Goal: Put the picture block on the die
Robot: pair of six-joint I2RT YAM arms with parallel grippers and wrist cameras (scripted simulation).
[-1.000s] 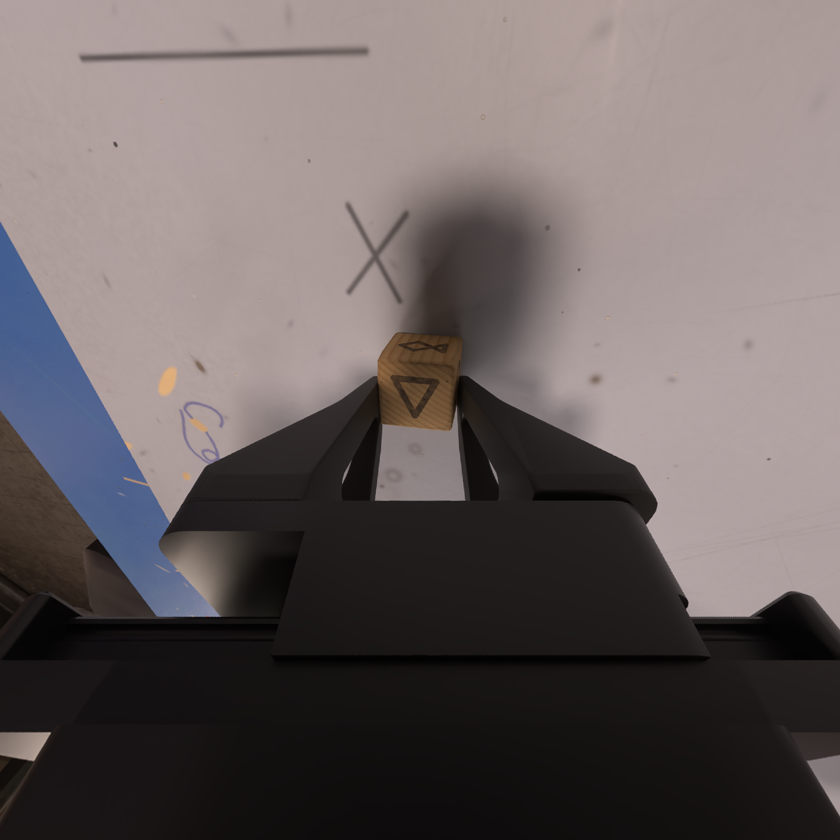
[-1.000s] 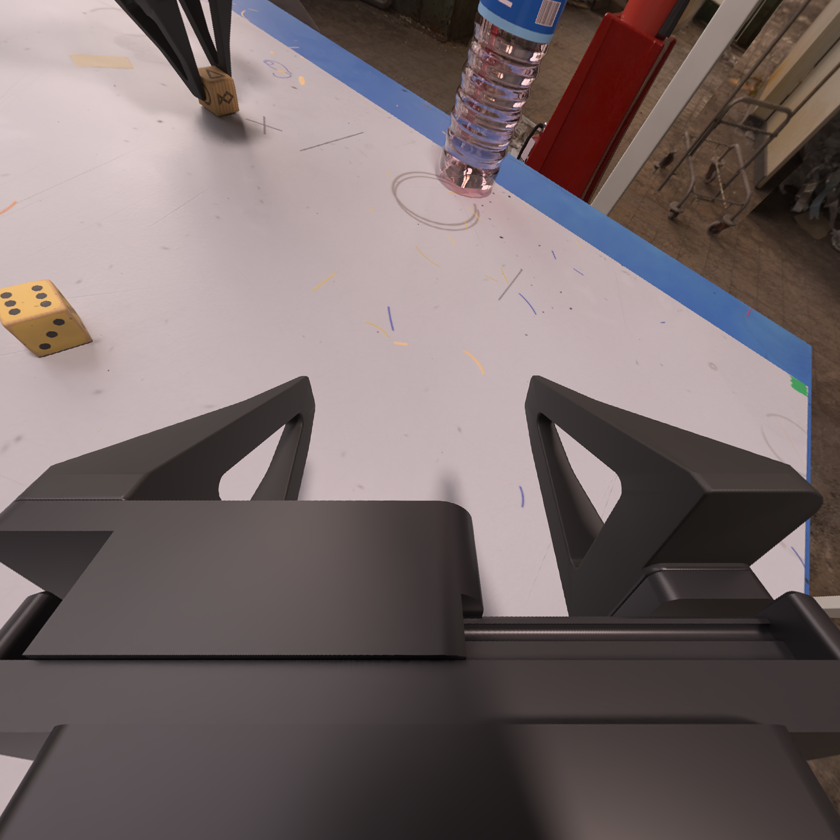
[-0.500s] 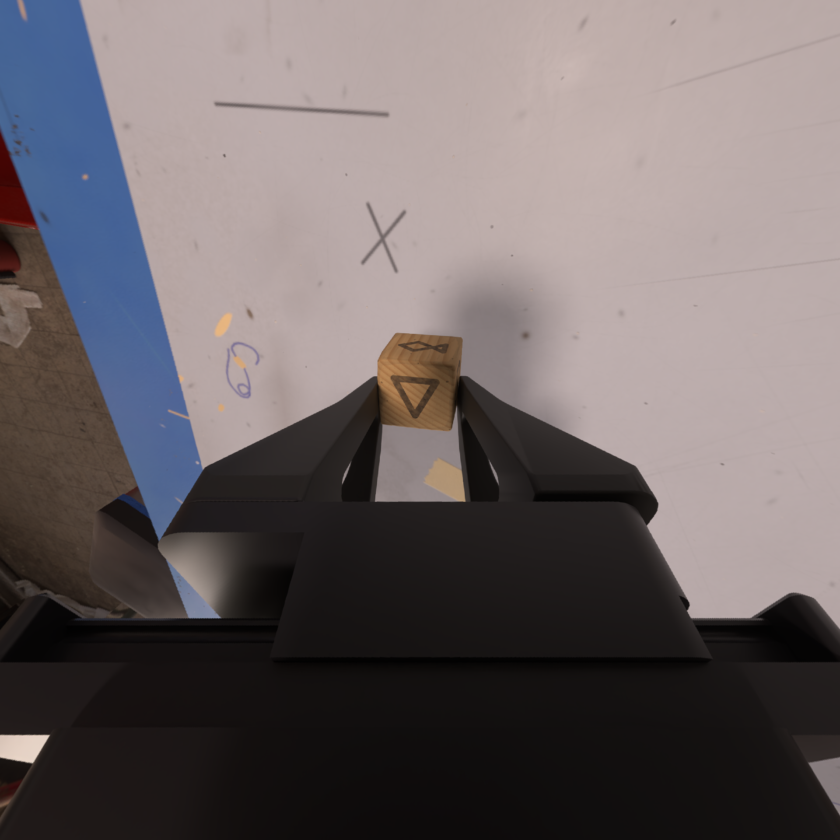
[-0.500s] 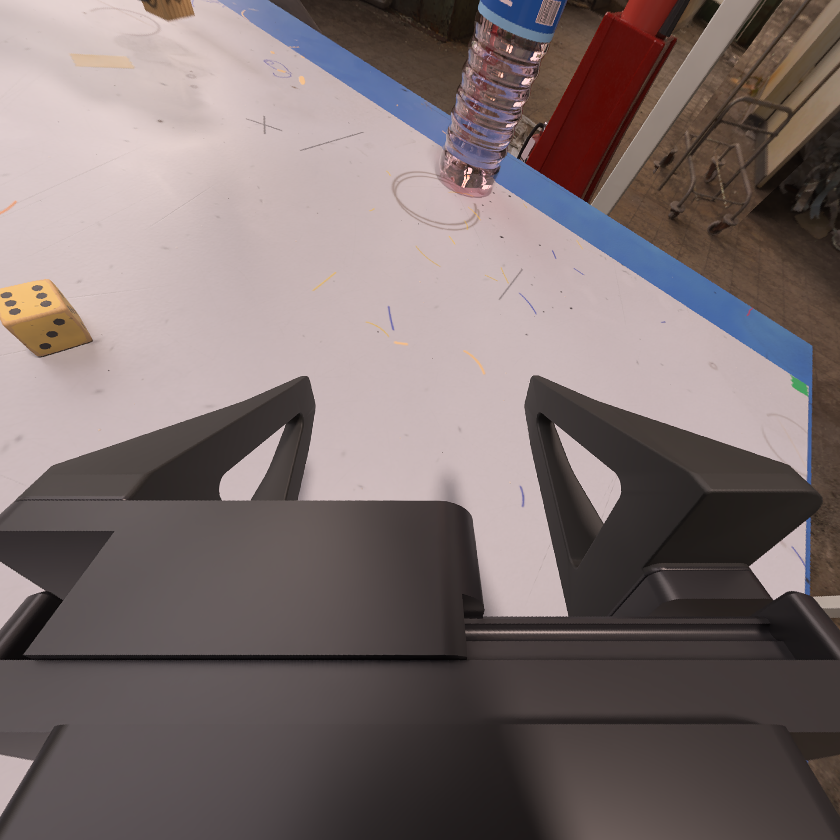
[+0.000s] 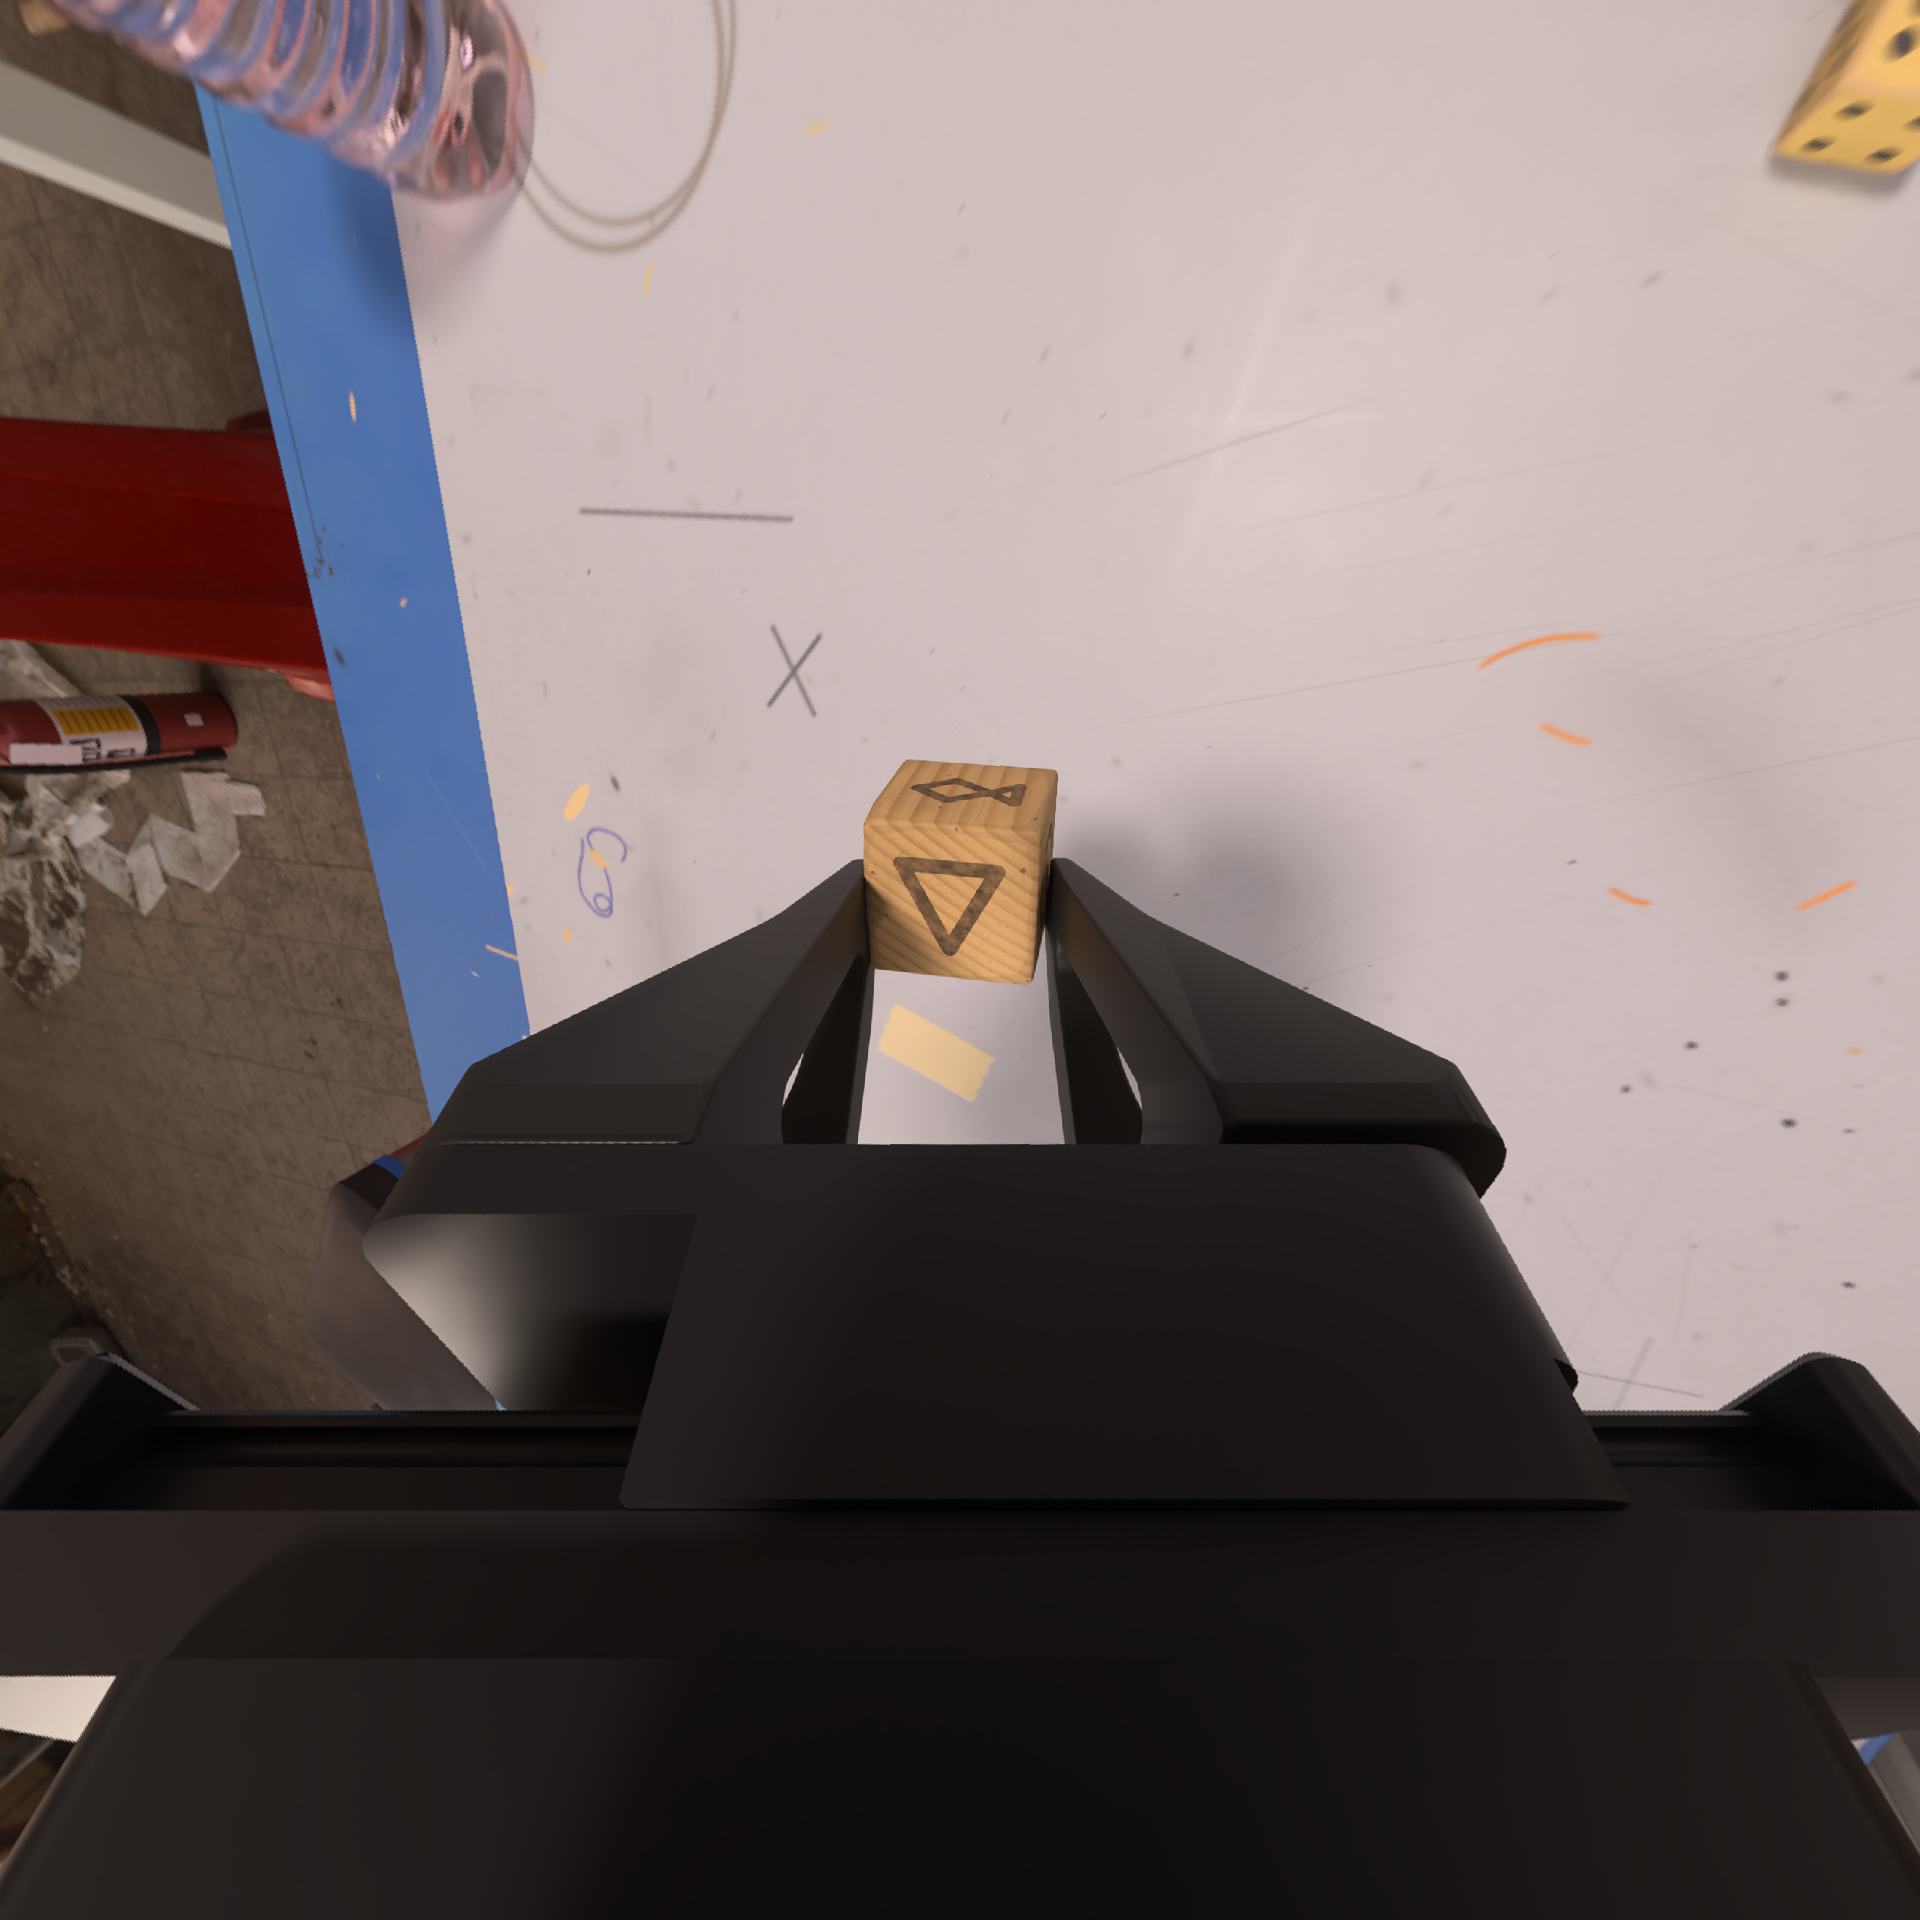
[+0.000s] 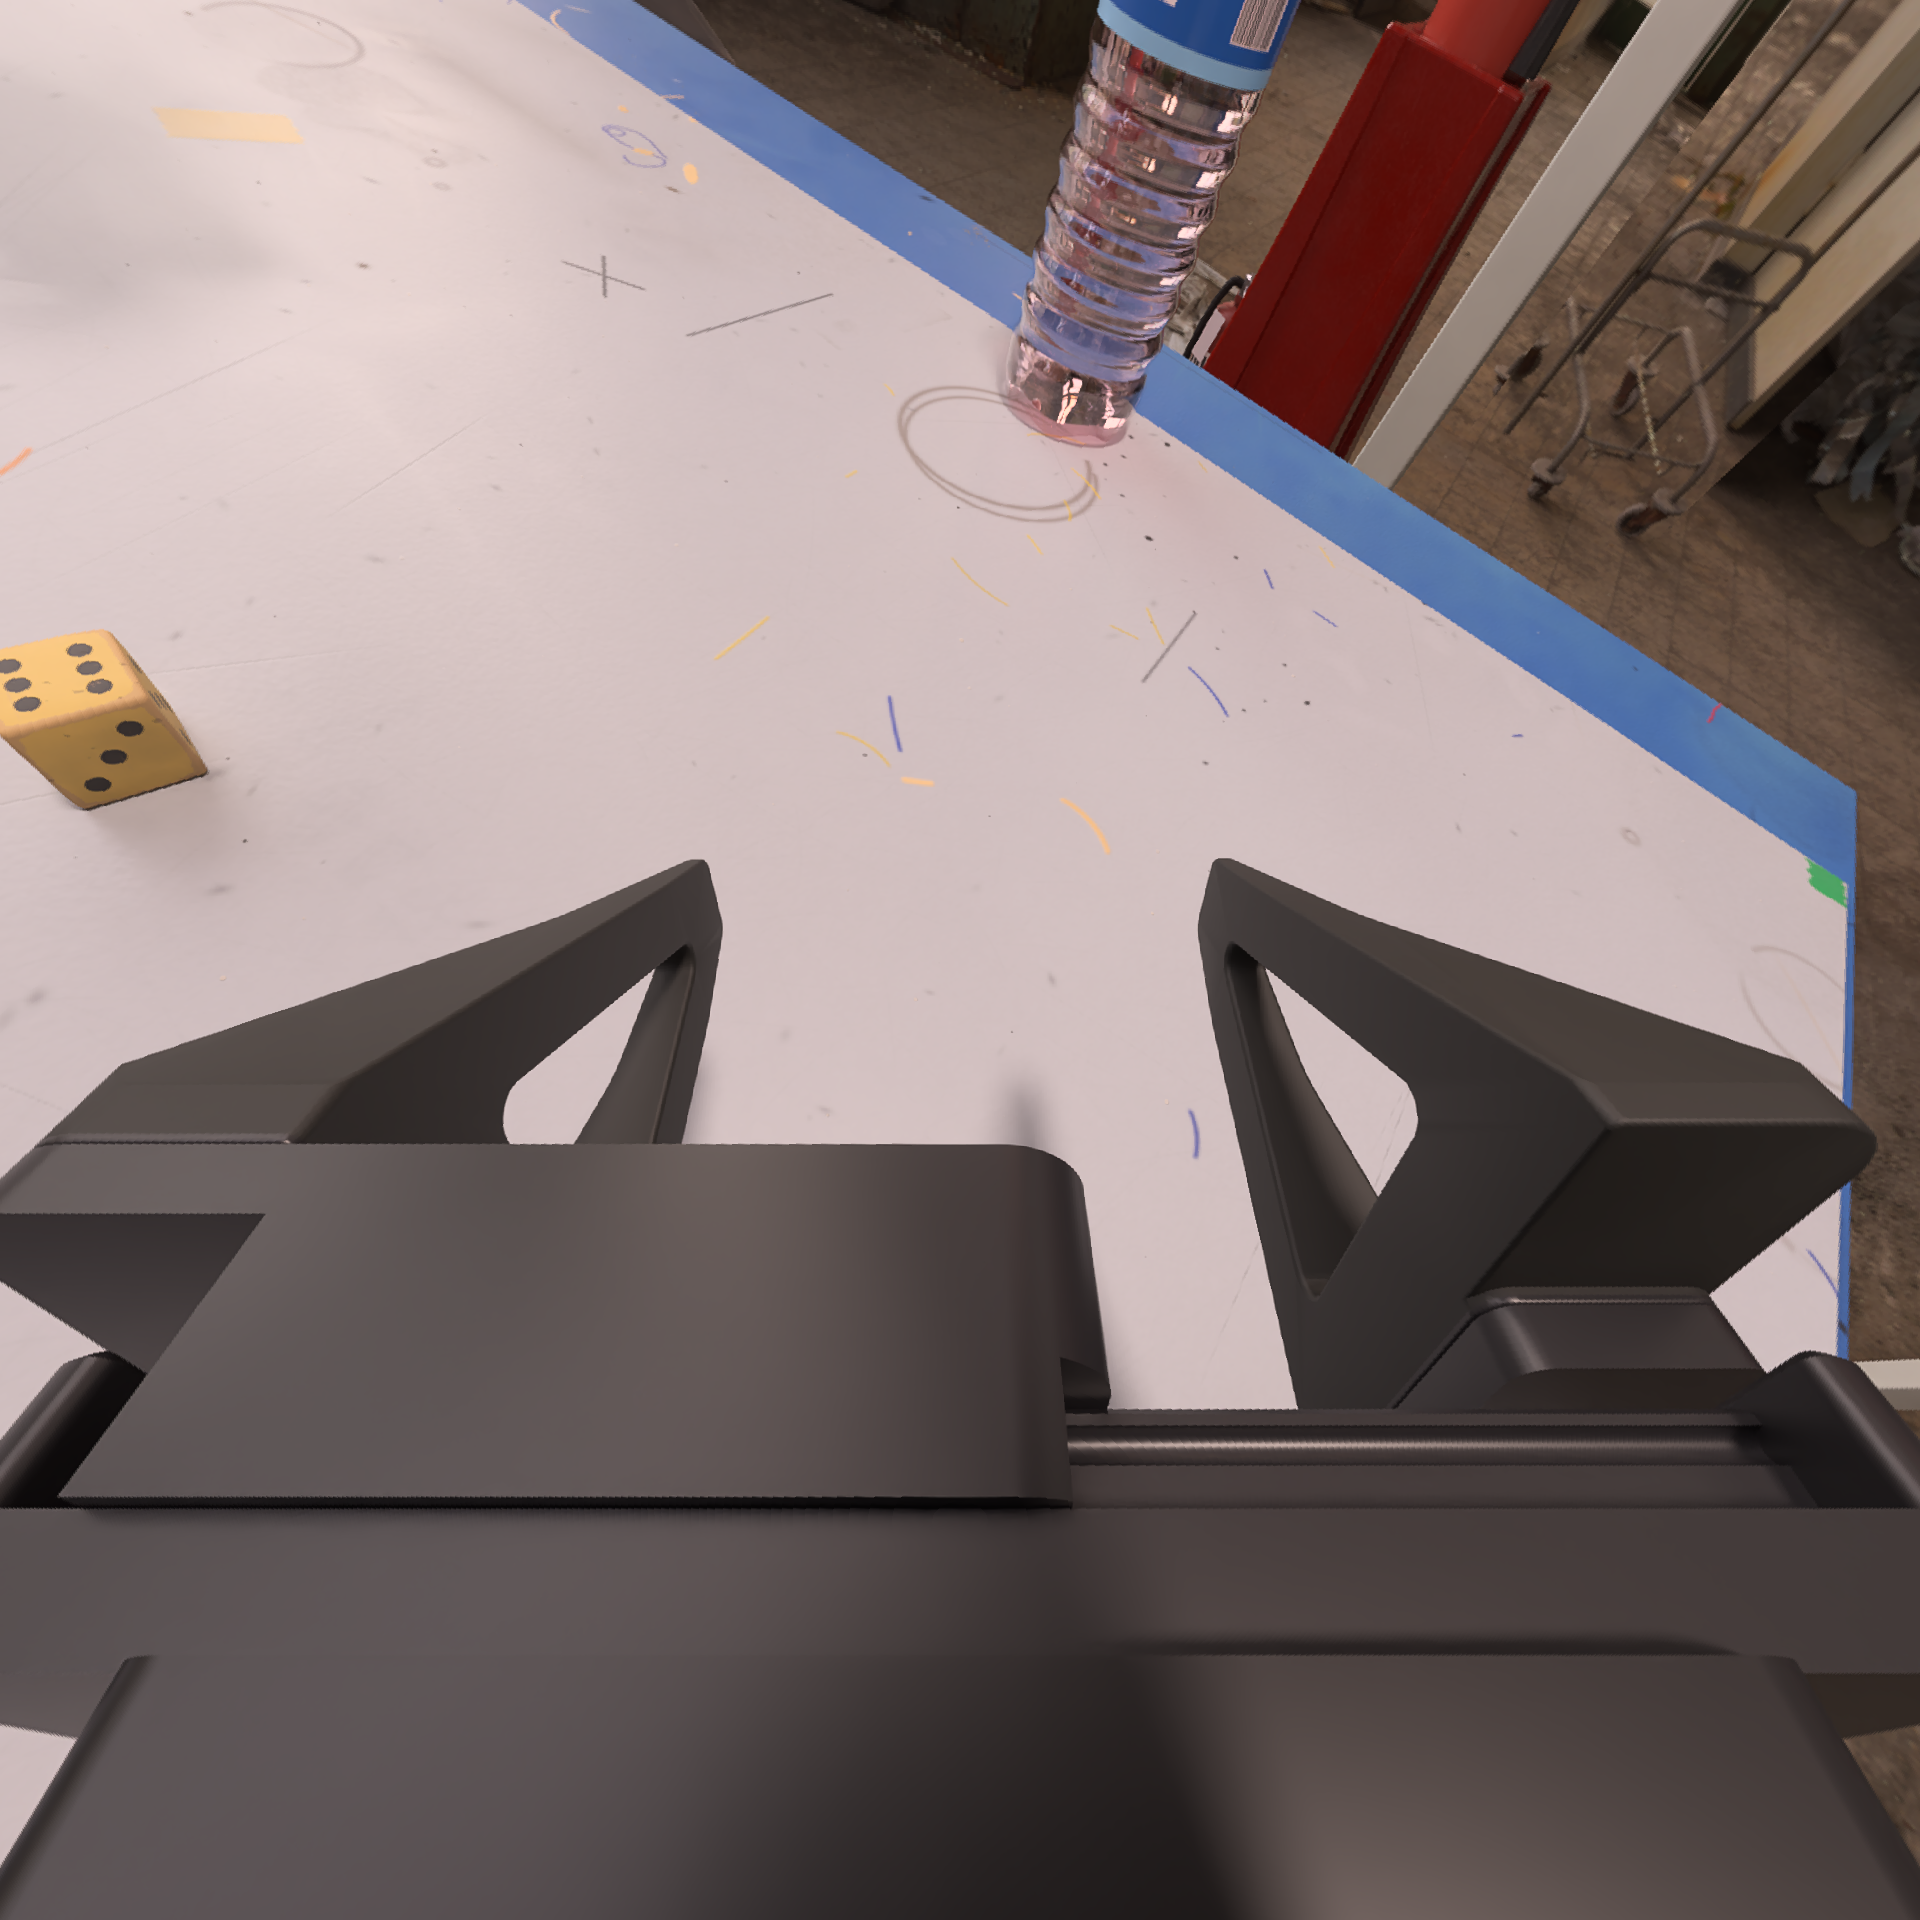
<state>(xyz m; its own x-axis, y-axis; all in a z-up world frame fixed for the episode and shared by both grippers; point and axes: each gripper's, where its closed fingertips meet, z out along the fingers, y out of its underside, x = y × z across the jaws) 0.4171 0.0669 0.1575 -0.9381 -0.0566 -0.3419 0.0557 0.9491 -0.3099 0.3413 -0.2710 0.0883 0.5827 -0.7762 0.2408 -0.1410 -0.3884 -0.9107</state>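
The picture block [image 5: 958, 871] is a small wooden cube with dark line drawings on its faces. My left gripper [image 5: 956, 883] is shut on it and holds it high above the white table [image 5: 1247, 468]. The yellow die [image 5: 1860, 94] with black pips sits on the table at the top right corner of the left wrist view, far from the block. It also shows in the right wrist view [image 6: 88, 717] at the left edge. My right gripper [image 6: 956, 883] is open and empty, low over the table, to the right of the die.
A clear plastic bottle [image 6: 1127, 239] stands near the table's blue edge [image 6: 1455, 520]; its base also shows in the left wrist view [image 5: 343, 83]. A red post [image 6: 1361, 229] and a white post stand on the floor beyond that edge.
My left gripper has risen with the block: the table marks look smaller and farther, and the bottle and die have come into its view. It has left the right wrist view. The right gripper has not moved.
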